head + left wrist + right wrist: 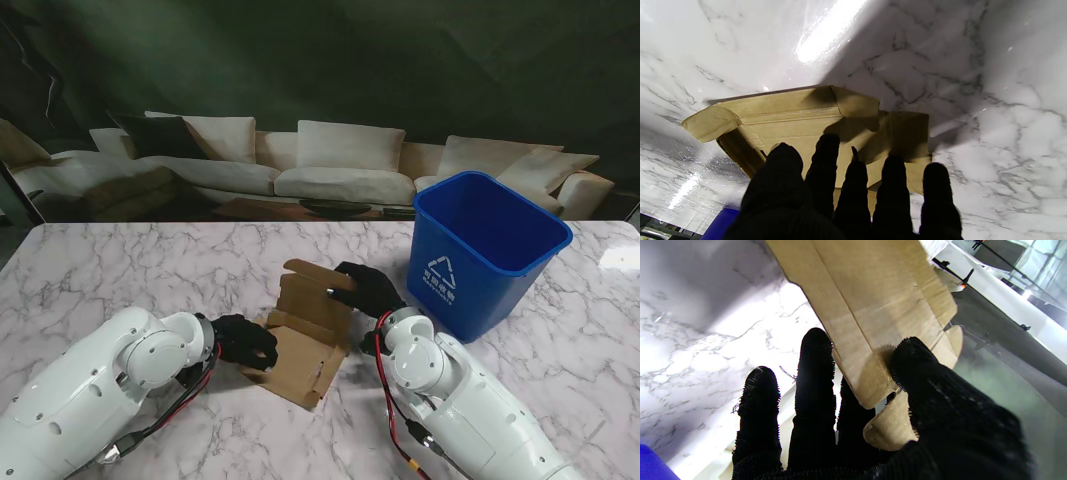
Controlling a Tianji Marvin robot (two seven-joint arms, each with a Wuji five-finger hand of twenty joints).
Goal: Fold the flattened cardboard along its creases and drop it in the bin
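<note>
- One piece of cardboard (pixel 305 340) sits mid-table, between the two arms, partly folded: a near panel lies flat on the table (pixel 120 270) while a far panel stands up at an angle.
- One blue bin (pixel 484 250) stands upright and open-topped on the robot's right, farther from the robot than the right arm, with a white recycling mark on its near wall. It stands apart from the cardboard.
- Two black-gloved hands, both on the cardboard.
- The left hand (pixel 244 342) rests at the left edge of the flat panel. In its wrist view the fingers (pixel 823 166) are spread side by side and laid on the cardboard (pixel 800 116), pressing rather than pinching, with nothing clasped between them.
- The right hand (pixel 366 288) is at the right edge of the raised panel. Its wrist view shows the thumb (pixel 923 373) on one face of a cardboard flap (pixel 873 306) and the other fingers (pixel 815 373) behind it, so the hand is clamped on the cardboard.
- Around it all: the white marble-patterned table carries only the cardboard and the bin. One backdrop (pixel 330 160) showing a pale sofa with cushions runs behind the far edge.
- Red and black cables (pixel 385 395) trail along both forearms.
- The right wrist and hand sit between the cardboard and the bin.
</note>
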